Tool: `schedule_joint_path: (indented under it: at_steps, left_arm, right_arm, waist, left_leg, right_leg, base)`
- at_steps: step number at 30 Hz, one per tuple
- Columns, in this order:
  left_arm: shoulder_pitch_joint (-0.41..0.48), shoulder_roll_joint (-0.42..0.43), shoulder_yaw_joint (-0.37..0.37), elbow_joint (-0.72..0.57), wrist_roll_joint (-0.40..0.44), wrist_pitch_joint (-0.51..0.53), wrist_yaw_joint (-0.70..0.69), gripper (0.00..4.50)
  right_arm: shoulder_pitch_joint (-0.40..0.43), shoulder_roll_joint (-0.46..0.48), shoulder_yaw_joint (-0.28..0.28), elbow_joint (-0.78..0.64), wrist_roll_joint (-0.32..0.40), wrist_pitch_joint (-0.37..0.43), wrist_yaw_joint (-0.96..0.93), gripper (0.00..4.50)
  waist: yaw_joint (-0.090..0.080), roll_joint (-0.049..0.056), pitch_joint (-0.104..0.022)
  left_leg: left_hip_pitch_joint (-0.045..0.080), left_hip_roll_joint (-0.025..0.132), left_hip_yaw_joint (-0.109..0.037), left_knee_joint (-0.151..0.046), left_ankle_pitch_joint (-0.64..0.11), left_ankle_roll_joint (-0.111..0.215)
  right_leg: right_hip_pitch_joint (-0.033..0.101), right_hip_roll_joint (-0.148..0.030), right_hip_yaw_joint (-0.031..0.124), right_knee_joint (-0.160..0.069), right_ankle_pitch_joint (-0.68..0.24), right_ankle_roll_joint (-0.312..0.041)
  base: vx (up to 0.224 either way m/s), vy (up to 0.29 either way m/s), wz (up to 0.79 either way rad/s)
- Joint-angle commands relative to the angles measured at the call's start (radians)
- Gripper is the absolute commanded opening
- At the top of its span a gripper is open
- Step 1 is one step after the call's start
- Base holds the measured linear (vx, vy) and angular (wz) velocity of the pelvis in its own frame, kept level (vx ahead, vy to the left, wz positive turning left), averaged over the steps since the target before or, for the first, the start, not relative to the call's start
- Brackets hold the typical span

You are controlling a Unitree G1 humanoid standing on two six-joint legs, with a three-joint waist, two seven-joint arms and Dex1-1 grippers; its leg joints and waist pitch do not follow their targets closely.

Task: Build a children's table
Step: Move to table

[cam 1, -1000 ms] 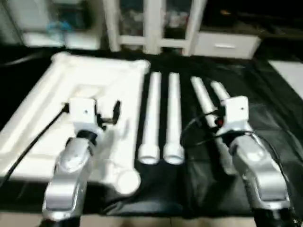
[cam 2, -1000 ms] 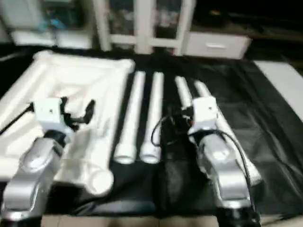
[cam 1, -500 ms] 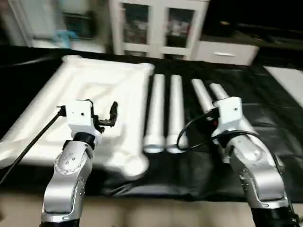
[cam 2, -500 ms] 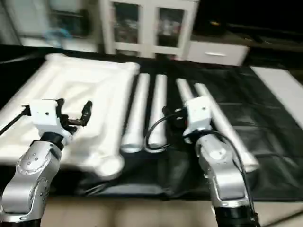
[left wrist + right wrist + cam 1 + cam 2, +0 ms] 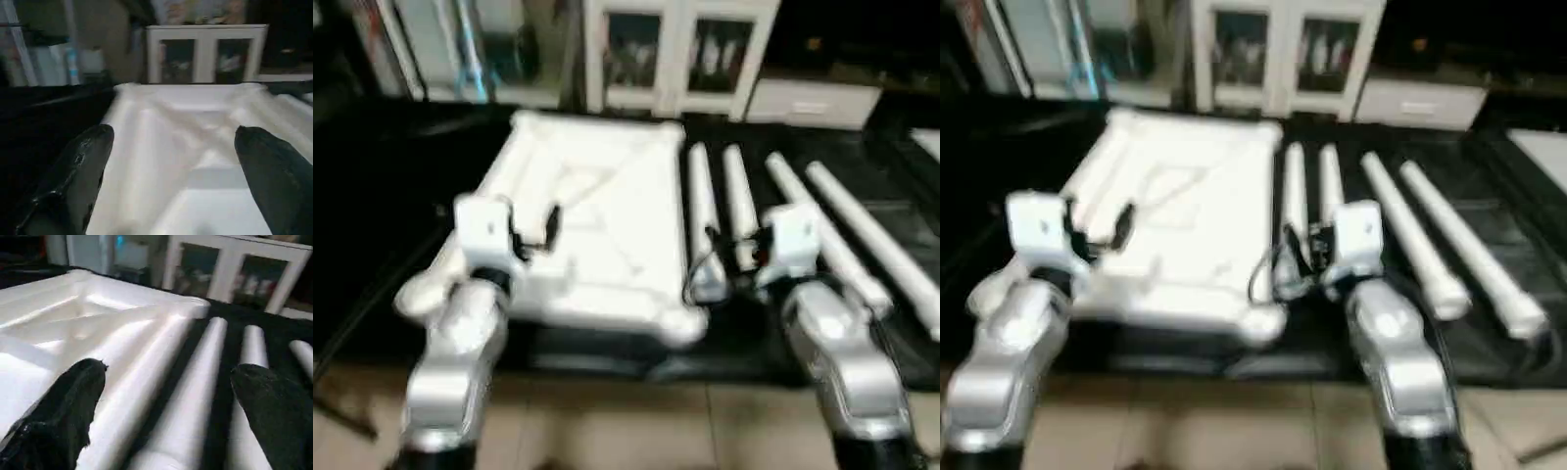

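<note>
**Op:** Top lies underside up on the black counter, ribs and X-brace facing me. I take it as my landmark.

**Desk:** Where are the legs?

**Op:** All four to the right of the top, flat on the counter. Two legs lie side by side just beside its right edge, roughly parallel to it. The other two legs sit further right, angled outward, apart from the first pair.

**Desk:** Claws?

**Op:** My left claw hovers over the top's near-left part, fingers spread wide with nothing between them; the ribbed surface shows through the gap. My right claw is wide too and empty, hanging near the top's right edge and the closest pair of legs; I cannot tell whether it touches anything.

**Desk:** Anything behind?

**Op:** A white cabinet with glass doors stands beyond the top's far edge. Tiled floor runs along its near side.
</note>
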Motion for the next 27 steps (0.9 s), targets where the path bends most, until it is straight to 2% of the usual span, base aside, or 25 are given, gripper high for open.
schedule_joint_path:
  at_steps: [1,2,3,4,5,6,7,8,9,10,11,13,14,15,16,17,18,19,20,21,23,24,25,26,27]
  left_arm:
    - [-0.001,-0.012,-0.025,-0.008,0.010,-0.004,0.001,4.45]
    - [0.000,-0.016,-0.024,-0.010,0.007,-0.002,0.001,4.45]
    - [0.002,-0.021,-0.023,-0.013,0.002,0.002,0.001,4.45]
    - [0.005,-0.028,-0.020,-0.017,-0.006,0.006,0.004,4.45]
    - [0.005,-0.028,-0.020,-0.017,-0.006,0.006,0.004,4.45]
    - [0.006,-0.027,-0.020,-0.016,-0.006,0.004,0.005,4.45]
    - [0.009,-0.026,-0.020,-0.016,-0.007,-0.003,0.003,4.45]
    - [0.011,-0.026,-0.020,-0.017,-0.008,-0.008,0.001,4.45]
    - [0.013,-0.021,-0.024,-0.017,-0.002,-0.012,0.000,4.45]
    - [0.014,-0.016,-0.028,-0.017,0.011,-0.019,0.004,4.45]
    - [0.014,-0.016,-0.029,-0.017,0.012,-0.020,0.005,4.45]
    - [0.013,-0.018,-0.029,-0.016,0.015,-0.018,0.010,4.45]
    - [0.009,-0.024,-0.030,-0.011,0.021,-0.015,0.018,4.45]
    - [0.008,-0.026,-0.031,-0.011,0.024,-0.014,0.019,4.45]
    - [0.008,-0.026,-0.031,-0.011,0.024,-0.014,0.019,4.45]
    - [0.008,-0.029,-0.032,-0.011,0.027,-0.014,0.019,4.45]
    - [0.009,-0.031,-0.032,-0.012,0.028,-0.013,0.019,4.45]
    - [0.011,-0.034,-0.034,-0.013,0.029,-0.011,0.019,4.45]
    - [0.011,-0.034,-0.034,-0.013,0.029,-0.011,0.019,4.45]
    - [0.012,-0.035,-0.034,-0.014,0.028,-0.009,0.018,4.45]
    - [0.011,-0.032,-0.037,-0.011,0.023,-0.010,0.020,4.45]
    - [0.011,-0.031,-0.037,-0.009,0.022,-0.010,0.020,4.45]
    - [0.010,-0.030,-0.036,-0.008,0.022,-0.010,0.020,4.45]
    - [0.008,-0.027,-0.037,-0.005,0.026,-0.014,0.019,4.45]
    - [0.007,-0.026,-0.037,-0.004,0.029,-0.018,0.019,4.45]
  right_arm:
    - [-0.004,-0.018,-0.014,-0.013,-0.002,0.004,-0.005,4.50]
    - [-0.004,-0.019,-0.015,-0.014,-0.001,0.004,-0.005,4.50]
    - [-0.004,-0.020,-0.016,-0.014,0.000,0.005,-0.005,4.50]
    - [-0.003,-0.023,-0.019,-0.015,-0.001,0.006,-0.004,4.50]
    - [-0.003,-0.023,-0.019,-0.015,-0.001,0.006,-0.004,4.50]
    - [-0.002,-0.024,-0.020,-0.014,-0.002,0.006,-0.004,4.50]
    - [-0.002,-0.024,-0.022,-0.013,-0.004,0.006,-0.003,4.50]
    - [-0.001,-0.024,-0.022,-0.013,-0.005,0.006,-0.003,4.50]
    - [-0.002,-0.023,-0.022,-0.012,-0.006,0.006,-0.003,4.50]
    - [-0.003,-0.023,-0.021,-0.011,-0.009,0.007,-0.001,4.50]
    - [-0.003,-0.023,-0.021,-0.011,-0.009,0.007,-0.001,4.50]
    - [-0.004,-0.023,-0.021,-0.010,-0.010,0.007,-0.001,4.50]
    - [-0.005,-0.022,-0.018,-0.012,-0.011,0.008,-0.002,4.50]
    - [-0.005,-0.022,-0.017,-0.012,-0.011,0.008,-0.003,4.50]
    - [-0.005,-0.022,-0.017,-0.012,-0.011,0.008,-0.003,4.50]
    - [-0.005,-0.022,-0.017,-0.013,-0.010,0.008,-0.003,4.50]
    - [-0.004,-0.022,-0.016,-0.014,-0.009,0.008,-0.003,4.50]
    - [-0.002,-0.022,-0.016,-0.015,-0.010,0.006,-0.003,4.50]
    - [-0.001,-0.022,-0.016,-0.015,-0.010,0.006,-0.003,4.50]
    - [0.000,-0.022,-0.017,-0.016,-0.010,0.006,-0.002,4.50]
    - [0.005,-0.023,-0.020,-0.018,-0.009,0.005,-0.002,4.50]
    - [0.006,-0.022,-0.021,-0.020,-0.009,0.006,-0.002,4.50]
    - [0.007,-0.022,-0.021,-0.020,-0.009,0.005,-0.002,4.50]
    - [0.009,-0.021,-0.021,-0.021,-0.010,0.005,-0.003,4.50]
    - [0.009,-0.021,-0.020,-0.021,-0.011,0.005,-0.003,4.50]
  waist:
    - [-0.012,0.058,-0.061]
    - [-0.008,0.060,-0.066]
    - [0.003,0.056,-0.076]
    - [0.003,0.046,-0.081]
    - [0.000,0.037,-0.080]
    - [0.008,0.017,-0.077]
    - [0.020,-0.028,-0.076]
    - [0.033,-0.054,-0.078]
    - [0.068,-0.056,-0.067]
    - [0.069,-0.050,-0.061]
    - [0.064,-0.033,-0.055]
    - [0.050,-0.023,-0.046]
    - [0.045,-0.019,-0.045]
    - [0.028,-0.001,-0.046]
    - [0.028,-0.001,-0.046]
    - [0.015,0.011,-0.048]
    - [0.008,0.028,-0.049]
    - [0.000,0.024,-0.055]
    - [0.001,0.024,-0.052]
    - [-0.001,0.016,-0.051]
    - [-0.004,0.001,-0.054]
    - [-0.006,-0.020,-0.051]
    - [0.017,-0.082,-0.068]
    - [0.040,-0.066,-0.068]
    - [0.033,-0.073,-0.059]
  left_leg:
    - [0.052,0.207,-0.112,-0.214,-0.069,-0.193]
    - [0.051,0.217,-0.119,-0.217,-0.059,-0.178]
    - [0.055,0.211,-0.104,-0.205,-0.067,-0.097]
    - [0.065,0.181,-0.093,-0.195,-0.025,0.024]
    - [0.066,0.170,-0.097,-0.194,0.011,0.082]
    - [0.047,0.132,-0.076,-0.182,0.037,0.183]
    - [-0.011,0.056,-0.013,-0.141,-0.047,0.164]
    - [-0.046,0.014,0.025,-0.112,-0.024,0.139]
    - [-0.019,0.028,0.034,-0.099,-0.013,0.080]
    - [-0.025,0.039,0.039,-0.129,-0.004,0.049]
    - [-0.021,0.057,0.044,-0.159,-0.058,0.009]
    - [-0.002,0.070,0.040,-0.182,-0.258,-0.044]
    - [0.007,0.077,0.034,-0.188,-0.315,-0.063]
    - [0.030,0.110,0.000,-0.210,-0.452,-0.117]
    - [0.030,0.110,0.000,-0.210,-0.452,-0.117]
    - [0.045,0.158,-0.035,-0.237,-0.503,-0.116]
    - [0.047,0.209,-0.059,-0.273,-0.513,-0.097]
    - [0.049,0.235,-0.072,-0.291,-0.465,-0.048]
    - [0.047,0.241,-0.072,-0.298,-0.450,-0.023]
    - [0.037,0.223,-0.043,-0.299,-0.440,0.049]
    - [0.031,0.194,-0.018,-0.281,-0.431,0.092]
    - [0.019,0.103,0.039,-0.219,-0.424,0.112]
    - [0.000,-0.044,0.119,0.039,-0.261,0.148]
    - [-0.028,-0.034,0.115,0.074,-0.195,0.160]
    - [-0.065,-0.040,0.103,0.101,-0.162,0.154]
  right_leg:
    - [-0.042,0.016,-0.017,0.075,-0.095,0.022]
    - [-0.053,0.010,-0.018,0.091,-0.119,0.031]
    - [-0.054,0.010,-0.022,0.099,-0.142,0.048]
    - [-0.042,0.003,-0.015,0.076,-0.125,0.045]
    - [-0.038,-0.004,-0.007,0.063,-0.108,0.034]
    - [-0.012,-0.024,0.015,0.014,-0.075,0.014]
    - [0.032,-0.075,0.062,-0.057,0.000,-0.012]
    - [0.068,-0.125,0.077,-0.086,0.008,0.031]
    - [0.036,-0.150,0.090,-0.116,-0.182,0.133]
    - [0.046,-0.115,0.073,-0.107,-0.312,0.130]
    - [0.035,-0.084,0.048,-0.109,-0.405,0.083]
    - [0.016,-0.060,0.036,-0.105,-0.495,0.031]
    - [0.012,-0.051,0.032,-0.103,-0.487,0.020]
    - [0.015,-0.021,0.015,-0.094,-0.348,0.001]
    - [0.015,-0.021,0.015,-0.094,-0.348,0.001]
    - [0.017,-0.007,-0.002,-0.072,-0.216,-0.015]
    - [0.016,-0.004,-0.016,-0.013,-0.112,-0.031]
    - [0.008,-0.002,-0.020,0.028,-0.080,-0.041]
    - [-0.001,-0.002,-0.020,0.039,-0.089,-0.049]
    - [-0.002,-0.012,-0.014,0.039,-0.088,-0.094]
    - [0.000,-0.027,-0.003,0.005,-0.068,-0.175]
    - [-0.001,-0.029,-0.005,-0.070,-0.133,-0.305]
    - [0.031,-0.058,0.006,-0.167,-0.317,-0.364]
    - [0.057,-0.089,0.031,-0.169,-0.360,-0.379]
    - [0.067,-0.082,0.037,-0.153,-0.352,-0.280]
  base:
    - [-0.056,0.155,0.11]
    - [-0.061,0.074,0.17]
    - [-0.069,0.015,0.12]
    - [-0.069,0.015,0.12]
    - [-0.079,-0.032,0.01]
    - [0.000,0.000,0.00]
    - [-0.096,-0.083,-0.08]
    - [-0.112,-0.090,-0.09]
    - [-0.163,-0.132,-0.14]
    - [-0.114,-0.078,-0.09]
    - [-0.093,-0.050,-0.14]
    - [-0.036,-0.002,-0.07]
    - [-0.054,0.013,-0.10]
    - [-0.054,0.013,-0.10]
    - [-0.058,0.023,-0.04]
    - [0.000,0.000,0.00]
    - [-0.058,-0.024,0.04]
    - [0.000,0.000,0.00]
    - [-0.012,-0.102,0.03]
    - [-0.007,-0.178,0.05]
    - [-0.009,-0.201,0.05]
    - [-0.007,-0.117,0.03]
    - [-0.004,-0.226,0.05]
    - [-0.009,-0.207,0.00]
    - [-0.017,-0.304,0.03]
